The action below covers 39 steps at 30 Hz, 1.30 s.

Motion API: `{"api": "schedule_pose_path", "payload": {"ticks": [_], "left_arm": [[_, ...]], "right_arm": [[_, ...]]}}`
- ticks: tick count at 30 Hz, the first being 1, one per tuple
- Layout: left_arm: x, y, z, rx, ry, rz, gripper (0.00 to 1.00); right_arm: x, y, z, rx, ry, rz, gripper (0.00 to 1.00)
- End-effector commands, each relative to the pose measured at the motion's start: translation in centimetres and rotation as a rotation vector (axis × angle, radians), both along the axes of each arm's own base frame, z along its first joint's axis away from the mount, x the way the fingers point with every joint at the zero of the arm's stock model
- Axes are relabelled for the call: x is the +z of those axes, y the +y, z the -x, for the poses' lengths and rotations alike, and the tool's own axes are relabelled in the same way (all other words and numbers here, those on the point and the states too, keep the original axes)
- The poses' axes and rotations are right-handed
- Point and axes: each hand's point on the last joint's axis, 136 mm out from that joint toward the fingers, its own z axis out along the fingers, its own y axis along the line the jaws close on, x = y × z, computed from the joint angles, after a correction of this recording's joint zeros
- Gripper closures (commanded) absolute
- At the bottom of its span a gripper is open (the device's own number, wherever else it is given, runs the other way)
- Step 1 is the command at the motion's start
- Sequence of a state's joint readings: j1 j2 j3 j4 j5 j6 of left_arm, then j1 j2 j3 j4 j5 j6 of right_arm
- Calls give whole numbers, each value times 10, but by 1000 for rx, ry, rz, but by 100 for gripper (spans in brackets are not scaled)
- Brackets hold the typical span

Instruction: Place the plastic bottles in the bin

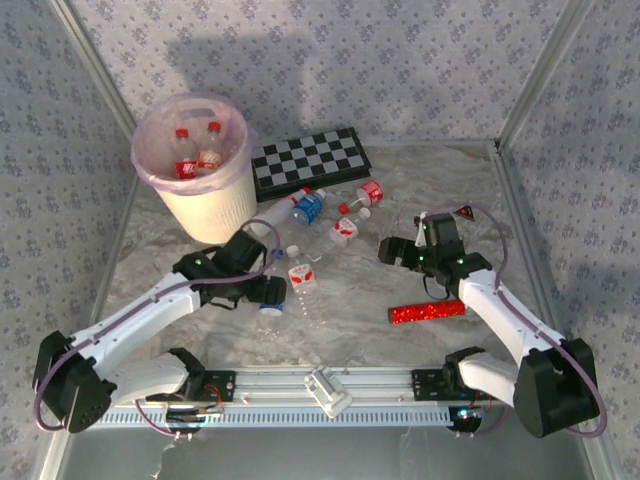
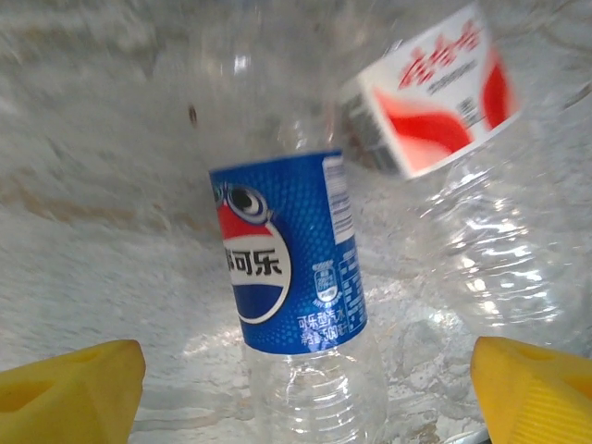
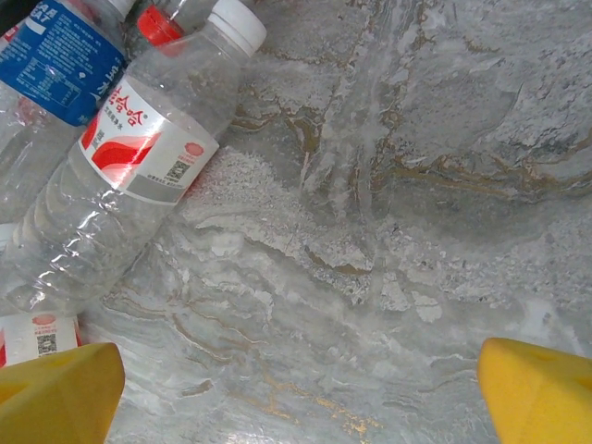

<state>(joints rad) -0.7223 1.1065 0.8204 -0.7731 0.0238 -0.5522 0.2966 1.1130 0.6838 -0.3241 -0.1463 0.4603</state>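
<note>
Bin (image 1: 215, 205) holds two red-labelled bottles (image 1: 186, 166); left tool (image 2: 303, 393) and right tool (image 3: 298, 393) gape wide, empty.

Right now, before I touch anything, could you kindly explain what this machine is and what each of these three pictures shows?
These are two robot arms bolted to the near edge of a marble-patterned table. The wide picture looks down from above and behind them. The other two come from a camera on each wrist, and the yellow shapes in their bottom corners are that hand's own fingers. On the table are a cream bin with a pink liner, some bottles inside it, a checkerboard, a red glittery tube and several loose plastic bottles. The left hand is open, with a blue-labelled bottle lying between its fingers, not gripped. The right hand is open above bare table, near a red-and-white-labelled bottle. Nothing is held.
</note>
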Motion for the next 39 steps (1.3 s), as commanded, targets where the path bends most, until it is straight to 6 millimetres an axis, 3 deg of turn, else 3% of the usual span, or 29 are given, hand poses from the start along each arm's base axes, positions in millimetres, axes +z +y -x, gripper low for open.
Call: {"api": "schedule_pose_path", "payload": {"ticks": [1, 10, 20, 25, 29, 33, 36, 39], "left_arm": [[-7, -22, -8, 72, 8, 125, 8], [-47, -26, -15, 78, 47, 69, 4], [-62, -14, -20, 89, 47, -36, 29], [-65, -14, -22, 87, 39, -41, 47], [-42, -16, -24, 66, 5, -28, 55], [1, -14, -27, 30, -58, -22, 60], [52, -18, -33, -9, -150, 18, 61], [114, -21, -45, -56, -291, 62, 62]], "right_arm": [[10, 4, -8, -4, -19, -29, 0], [3, 6, -6, 2, 0, -35, 0], [-5, 2, 2, -4, 9, -30, 0], [-6, 4, 1, 6, 18, -33, 0], [-3, 1, 3, -2, 12, -18, 0], [-5, -2, 5, -11, 14, -16, 0], [-6, -2, 4, -11, 17, -19, 0], [-4, 1, 2, -6, 15, -29, 0]]}}
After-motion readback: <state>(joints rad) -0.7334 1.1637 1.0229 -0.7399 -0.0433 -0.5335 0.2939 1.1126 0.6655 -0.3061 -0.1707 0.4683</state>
